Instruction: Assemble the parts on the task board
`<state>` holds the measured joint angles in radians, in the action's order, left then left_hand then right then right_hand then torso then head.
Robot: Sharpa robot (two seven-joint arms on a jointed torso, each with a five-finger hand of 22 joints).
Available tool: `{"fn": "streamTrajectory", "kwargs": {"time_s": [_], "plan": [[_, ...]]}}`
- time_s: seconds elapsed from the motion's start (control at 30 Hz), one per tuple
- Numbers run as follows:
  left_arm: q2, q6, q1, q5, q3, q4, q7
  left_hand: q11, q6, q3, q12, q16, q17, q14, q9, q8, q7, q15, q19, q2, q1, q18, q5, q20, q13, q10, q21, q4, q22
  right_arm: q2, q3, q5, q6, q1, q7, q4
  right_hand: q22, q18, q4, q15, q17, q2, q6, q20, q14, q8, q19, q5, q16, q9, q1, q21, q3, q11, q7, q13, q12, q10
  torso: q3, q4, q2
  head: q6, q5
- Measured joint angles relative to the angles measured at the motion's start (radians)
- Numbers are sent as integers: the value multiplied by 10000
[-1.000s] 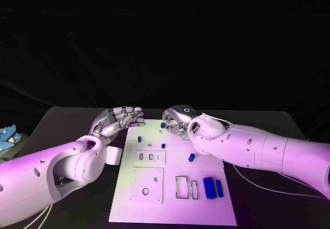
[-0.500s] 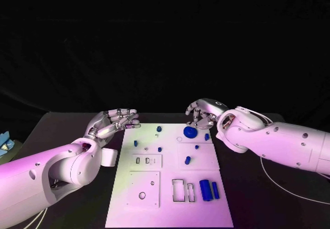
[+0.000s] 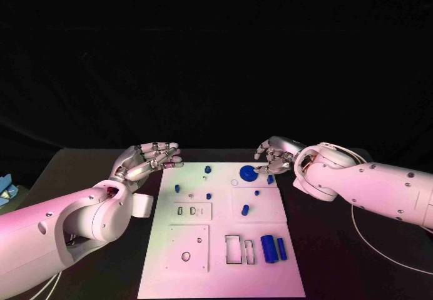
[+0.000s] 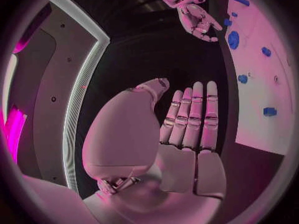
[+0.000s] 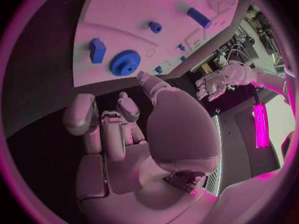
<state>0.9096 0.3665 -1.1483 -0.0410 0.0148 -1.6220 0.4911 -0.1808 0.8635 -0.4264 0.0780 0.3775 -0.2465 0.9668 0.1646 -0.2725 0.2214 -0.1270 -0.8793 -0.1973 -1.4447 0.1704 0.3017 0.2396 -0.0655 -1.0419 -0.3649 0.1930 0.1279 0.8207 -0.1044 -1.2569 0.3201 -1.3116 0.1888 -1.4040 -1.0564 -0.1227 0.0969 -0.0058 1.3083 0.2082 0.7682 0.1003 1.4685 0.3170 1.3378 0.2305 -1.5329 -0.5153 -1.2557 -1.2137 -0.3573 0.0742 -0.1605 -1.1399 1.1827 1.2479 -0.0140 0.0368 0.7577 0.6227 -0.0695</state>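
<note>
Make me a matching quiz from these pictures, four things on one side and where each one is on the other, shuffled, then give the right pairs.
Things
1. blue gear
2. two long blue bars
3. left hand
4. right hand

Places
A. over the task board's far right corner, fingers curled, holding nothing
B. on the board's near right part, lying side by side
C. off the board's far left corner, fingers stretched out to the right, holding nothing
D. on the board's far right part, close to the right hand

Pairs: 1-D, 2-B, 3-C, 4-A
</note>
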Motion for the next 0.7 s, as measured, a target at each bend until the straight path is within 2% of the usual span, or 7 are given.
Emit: {"fn": "streamTrajectory", "kwargs": {"time_s": [0.37, 0.7], "plan": [[-5, -4, 0, 1, 0, 16, -42, 0, 0, -29, -49, 0, -11, 0, -10, 32, 0, 0, 0, 0, 0, 0, 0, 0, 0, 0, 0, -29, 0, -627, -78, 189, -6, 330, 7, 641, -10, -1, 28, 40, -1, -21, -129, 0, -39, 0, -1, 40, -27, -12, -86, 0, 28, 37, -58, -63, 76, -37, -7, 2, 13, 83, 69], [-5, -2, 1, 3, 0, 25, -60, 0, 0, -29, -49, 0, -10, 0, -10, 41, 0, 0, 0, 0, 0, 0, 0, 0, 0, 0, 0, -29, 0, -920, -98, 159, 93, 454, -13, 873, -11, -2, 27, 40, -3, -12, -201, 1, -40, 0, -1, 40, -27, -19, -94, 0, 27, 37, -59, -69, 76, -37, -14, 8, 3, 128, 84]]}}
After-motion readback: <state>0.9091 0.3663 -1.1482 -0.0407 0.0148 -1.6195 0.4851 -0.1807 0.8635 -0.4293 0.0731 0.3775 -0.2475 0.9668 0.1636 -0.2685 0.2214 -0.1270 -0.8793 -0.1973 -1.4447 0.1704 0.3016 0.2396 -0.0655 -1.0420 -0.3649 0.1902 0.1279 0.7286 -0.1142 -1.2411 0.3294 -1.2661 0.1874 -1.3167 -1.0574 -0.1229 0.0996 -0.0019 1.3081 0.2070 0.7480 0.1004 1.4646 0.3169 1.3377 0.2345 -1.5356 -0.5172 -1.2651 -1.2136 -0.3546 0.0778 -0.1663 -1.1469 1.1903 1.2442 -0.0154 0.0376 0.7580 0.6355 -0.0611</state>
